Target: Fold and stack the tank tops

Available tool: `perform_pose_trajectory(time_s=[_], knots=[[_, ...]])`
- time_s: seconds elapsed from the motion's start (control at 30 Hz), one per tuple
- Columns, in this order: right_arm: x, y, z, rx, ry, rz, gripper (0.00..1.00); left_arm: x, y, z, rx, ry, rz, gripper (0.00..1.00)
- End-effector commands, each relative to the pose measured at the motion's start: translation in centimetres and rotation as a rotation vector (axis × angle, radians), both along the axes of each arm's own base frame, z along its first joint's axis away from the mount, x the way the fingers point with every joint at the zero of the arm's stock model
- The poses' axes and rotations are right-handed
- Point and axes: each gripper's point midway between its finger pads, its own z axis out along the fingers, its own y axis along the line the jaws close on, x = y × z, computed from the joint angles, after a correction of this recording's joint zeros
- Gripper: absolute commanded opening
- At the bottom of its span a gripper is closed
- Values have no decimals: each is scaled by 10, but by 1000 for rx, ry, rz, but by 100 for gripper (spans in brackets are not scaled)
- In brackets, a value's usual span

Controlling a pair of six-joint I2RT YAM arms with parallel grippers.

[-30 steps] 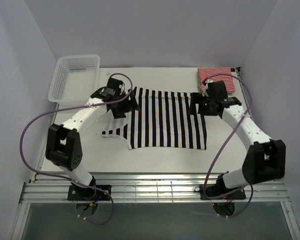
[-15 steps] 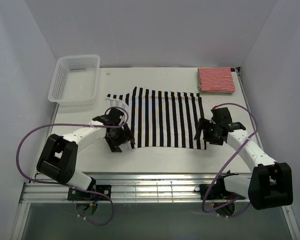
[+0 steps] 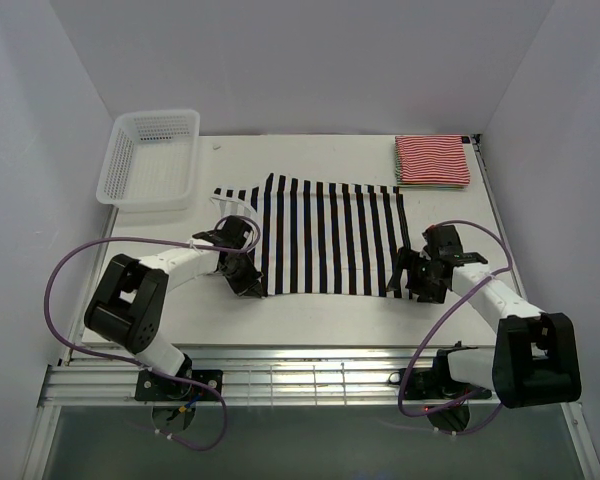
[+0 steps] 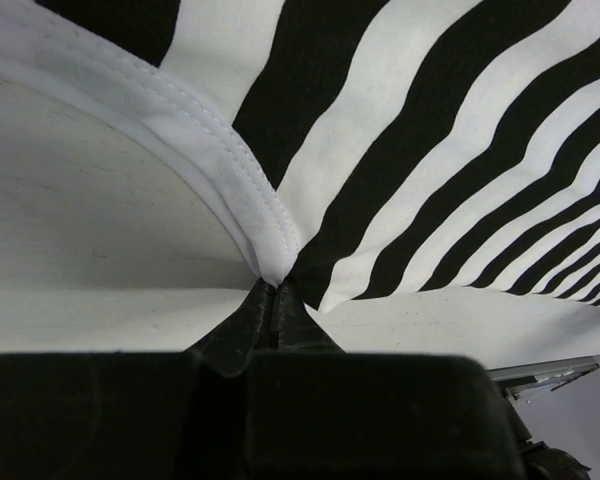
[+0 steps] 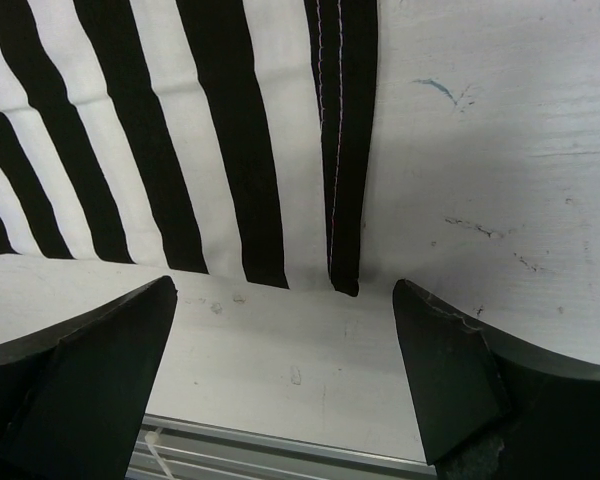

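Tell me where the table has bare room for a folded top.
Bare table lies along the far edge, between the white basket and the folded red-striped top. A narrow strip runs before the black-and-white top. The left gripper and right gripper crowd its near corners.

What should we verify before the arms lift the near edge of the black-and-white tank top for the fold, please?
1. Left gripper shut on the near left hem of the black-and-white tank top: ok, the white hem is pinched at its fingertips.
2. Right gripper closed on the near right corner: not ok, its jaws stand open either side of that corner.
3. Left grip holding both layers of cloth: cannot tell.
4. Top spread flat on the table: ok.
5. Folded red-and-white tank top apart from the spread top: ok, it sits at the far right corner.
6. Basket clear of the cloth: ok, far left.
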Motion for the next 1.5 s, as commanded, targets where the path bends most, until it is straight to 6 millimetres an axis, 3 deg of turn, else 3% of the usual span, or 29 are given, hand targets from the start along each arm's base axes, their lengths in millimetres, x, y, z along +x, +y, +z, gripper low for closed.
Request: perform_pose_trajectory(time_s=[0.0,0.13,0.23,0.33,0.43,0.47,0.5,0.57,0.7,0.77,0.83,0.93,1.07,1.47], knots=[[4,1,-2,23,-11,-14,96,-7,3,-13,24,13,-11,0],[-3,0,-8,27,9,-24,100,-9,1,-14,15,20,-17,0],[-5,-2,-12,17,19,-26,88,-10,1,-13,13,16,-11,0],[-6,-3,-16,12,39,-27,69,-11,3,-12,12,5,-4,0],[-10,-3,-17,19,52,-33,41,-11,-1,-7,-10,-4,-11,0],[-13,-2,-15,25,57,-34,25,-12,-2,-6,-19,-4,-16,0],[-16,-2,-15,26,62,-32,17,-14,-3,-4,-29,-4,-20,0],[-24,-3,-13,24,76,-35,8,-20,-5,-1,-53,2,-29,0],[-54,1,-5,60,128,-23,8,-41,-2,4,-83,35,-33,0],[-58,14,7,140,118,0,8,-47,-1,11,-98,26,-36,0],[-72,13,15,140,169,-11,8,-58,3,14,-97,52,-39,0],[-92,5,19,101,217,-31,9,-63,6,24,-96,43,-45,0],[-99,14,22,158,229,-23,10,-59,2,35,-116,28,-60,0],[-56,11,47,115,179,0,9,-22,-4,50,-52,-8,-109,0]])
